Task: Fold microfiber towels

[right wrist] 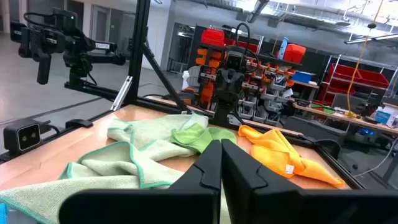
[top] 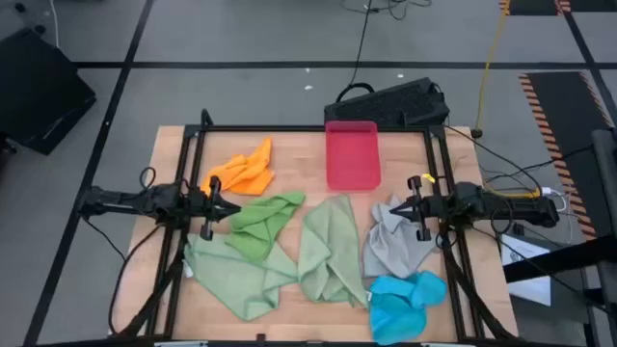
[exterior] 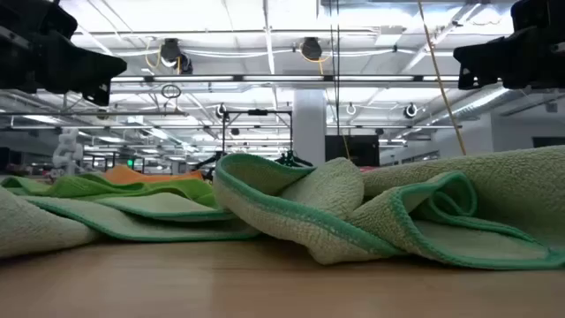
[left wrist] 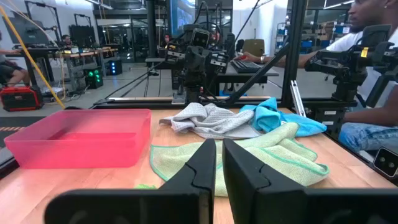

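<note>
Several microfiber towels lie crumpled on the wooden table: orange (top: 246,171) at the far left, bright green (top: 265,217) beside it, pale sage ones at the near left (top: 236,275) and centre (top: 328,251), grey (top: 395,241) on the right, blue (top: 405,301) at the near right. My left gripper (top: 227,204) hovers shut above the table's left side, pointing level toward the centre, with nothing in it (left wrist: 219,146). My right gripper (top: 397,207) hovers shut over the grey towel's far edge, pointing toward the left arm, also with nothing in it (right wrist: 221,146).
A pink-red plastic tray (top: 352,154) stands at the far centre of the table. A black metal frame (top: 198,135) borders the table. A black case (top: 390,101) lies on the floor beyond the far edge. A seated person (left wrist: 373,74) shows past the table's right side.
</note>
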